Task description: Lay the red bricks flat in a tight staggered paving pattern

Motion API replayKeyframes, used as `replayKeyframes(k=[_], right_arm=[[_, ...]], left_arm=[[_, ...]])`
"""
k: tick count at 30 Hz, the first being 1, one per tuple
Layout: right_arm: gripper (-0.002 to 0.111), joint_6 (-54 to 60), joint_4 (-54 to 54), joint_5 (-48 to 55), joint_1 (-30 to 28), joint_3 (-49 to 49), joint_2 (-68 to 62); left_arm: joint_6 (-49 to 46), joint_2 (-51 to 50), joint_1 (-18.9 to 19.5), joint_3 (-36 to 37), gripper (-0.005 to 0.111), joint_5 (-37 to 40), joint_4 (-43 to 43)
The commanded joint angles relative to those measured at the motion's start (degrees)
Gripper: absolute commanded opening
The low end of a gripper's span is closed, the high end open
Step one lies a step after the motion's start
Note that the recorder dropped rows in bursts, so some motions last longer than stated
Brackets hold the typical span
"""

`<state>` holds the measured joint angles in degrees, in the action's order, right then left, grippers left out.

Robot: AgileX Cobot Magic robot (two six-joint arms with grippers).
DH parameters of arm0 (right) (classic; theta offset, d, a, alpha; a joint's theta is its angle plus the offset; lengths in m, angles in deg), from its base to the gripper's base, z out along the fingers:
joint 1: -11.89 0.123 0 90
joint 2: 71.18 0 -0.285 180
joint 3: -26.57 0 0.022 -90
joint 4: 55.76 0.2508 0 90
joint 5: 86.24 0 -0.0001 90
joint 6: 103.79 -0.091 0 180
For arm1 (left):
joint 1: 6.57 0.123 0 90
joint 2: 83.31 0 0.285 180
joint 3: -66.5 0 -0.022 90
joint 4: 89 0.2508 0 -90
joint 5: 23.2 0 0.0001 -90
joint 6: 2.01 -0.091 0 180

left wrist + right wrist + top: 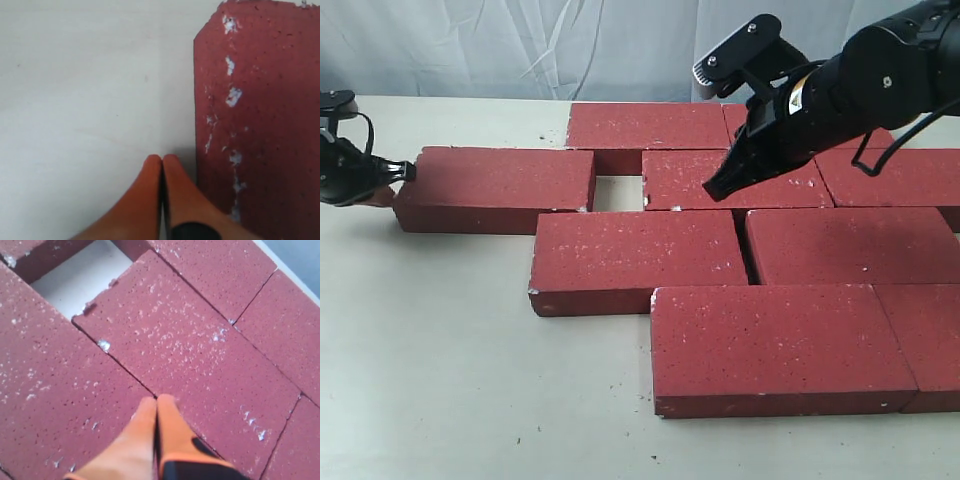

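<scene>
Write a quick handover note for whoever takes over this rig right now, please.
Left gripper: fingers shut, holding nothing, at the outer end of the leftmost brick; contact unclear.
Right gripper: fingers shut, holding nothing, tip in the air well above the laid bricks.
Done: the other bricks lie flat, staggered, mostly tight.
Left: a gap separates the leftmost brick from its row neighbour; it probably needs pushing shut.

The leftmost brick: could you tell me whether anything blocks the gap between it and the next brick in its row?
Nothing visible does. Between the leftmost brick and the next brick there is only bare table. The left gripper, fingers shut, is at the brick's outer end, outside the gap.
</scene>
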<state>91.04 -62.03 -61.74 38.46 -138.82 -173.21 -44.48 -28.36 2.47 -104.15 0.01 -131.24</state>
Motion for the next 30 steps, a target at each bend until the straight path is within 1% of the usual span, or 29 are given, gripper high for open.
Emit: replayKeyframes(k=[1, 5, 10, 30], right_arm=[[-0.001, 0.35, 0.47, -2.2, -0.31, 0.16, 0.67], [-0.001, 0.35, 0.47, -2.31, -0.31, 0.16, 0.67], [-0.001, 0.35, 0.47, -2.31, -0.31, 0.16, 0.67], [-0.001, 0.35, 0.47, -2.43, -0.31, 0.16, 0.67]], left_arm=[[-0.07, -0.4, -1.8, 0.01, 0.0, -0.76, -0.76], [-0.18, -0.4, -4.76, -0.19, 0.0, -1.55, -0.54], [-0.18, -0.4, -7.41, -0.19, 0.0, -2.57, 0.55], [-0.18, -0.4, -12.0, -0.19, 0.0, -3.82, 1.75]])
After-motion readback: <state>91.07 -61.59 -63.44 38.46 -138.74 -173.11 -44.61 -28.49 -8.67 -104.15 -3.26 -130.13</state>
